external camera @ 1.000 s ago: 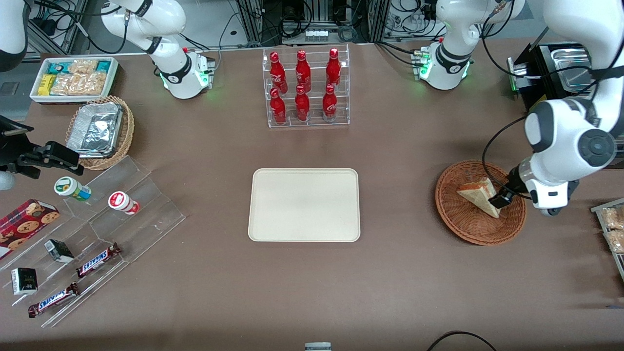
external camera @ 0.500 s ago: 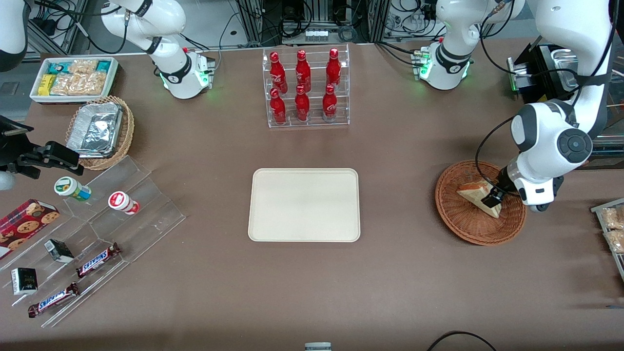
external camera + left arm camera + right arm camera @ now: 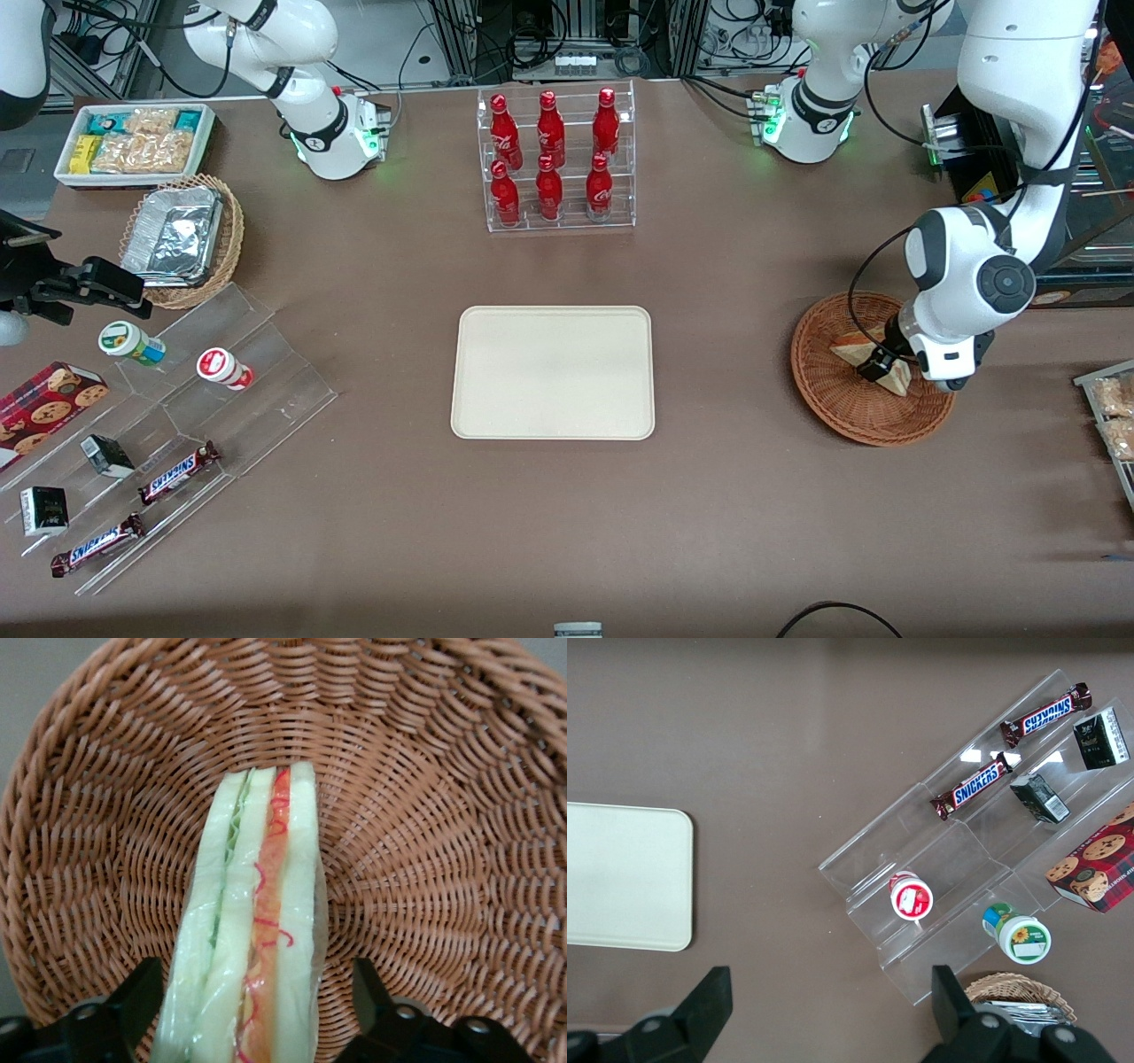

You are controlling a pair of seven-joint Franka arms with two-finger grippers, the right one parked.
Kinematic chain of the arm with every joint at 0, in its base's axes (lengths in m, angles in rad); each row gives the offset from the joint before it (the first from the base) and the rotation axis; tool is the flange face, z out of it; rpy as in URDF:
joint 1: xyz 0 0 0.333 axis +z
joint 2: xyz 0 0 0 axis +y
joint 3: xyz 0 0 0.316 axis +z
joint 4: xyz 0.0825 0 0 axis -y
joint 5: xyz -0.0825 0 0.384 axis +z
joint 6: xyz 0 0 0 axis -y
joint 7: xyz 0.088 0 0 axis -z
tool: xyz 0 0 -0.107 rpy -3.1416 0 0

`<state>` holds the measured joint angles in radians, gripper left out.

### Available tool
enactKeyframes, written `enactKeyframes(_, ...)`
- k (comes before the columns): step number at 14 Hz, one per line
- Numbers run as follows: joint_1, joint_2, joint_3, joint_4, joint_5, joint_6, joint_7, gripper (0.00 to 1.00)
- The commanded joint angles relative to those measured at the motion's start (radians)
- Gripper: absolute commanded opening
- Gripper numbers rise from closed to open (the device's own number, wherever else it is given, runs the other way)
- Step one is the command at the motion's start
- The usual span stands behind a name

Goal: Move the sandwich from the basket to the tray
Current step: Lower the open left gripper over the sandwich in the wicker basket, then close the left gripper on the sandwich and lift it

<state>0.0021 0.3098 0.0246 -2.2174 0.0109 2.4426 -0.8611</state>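
Your gripper (image 3: 877,365) in basket (image 3: 833,403) | jaws wide, straddling sandwich (image 3: 252,930) | tray (image 3: 553,372) at 9 o'clock of basket

Sandwich (image 3: 852,352) middle is covered by the gripper (image 3: 875,364) in front view. In wrist view its wide end is cut off by the frame edge; basket (image 3: 425,815) rim is cropped likewise
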Motion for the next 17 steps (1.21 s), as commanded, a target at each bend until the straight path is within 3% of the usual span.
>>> enactKeyframes(1,-0.005,-0.006,0.0,-0.004,0.014,0.01,-0.018,0.71)
enactKeyframes(2,-0.005,-0.011,0.0,-0.004,0.014,0.001,-0.016,0.49)
enactKeyframes(4,-0.001,-0.031,0.0,0.002,0.014,-0.043,-0.015,0.28)
enactKeyframes(7,-0.007,-0.072,-0.003,0.074,0.014,-0.182,-0.003,0.25)
enactKeyframes(11,-0.123,-0.071,-0.006,0.287,0.014,-0.405,0.013,0.25)
enactKeyframes(17,-0.341,-0.008,-0.011,0.402,-0.002,-0.419,0.197,0.21)
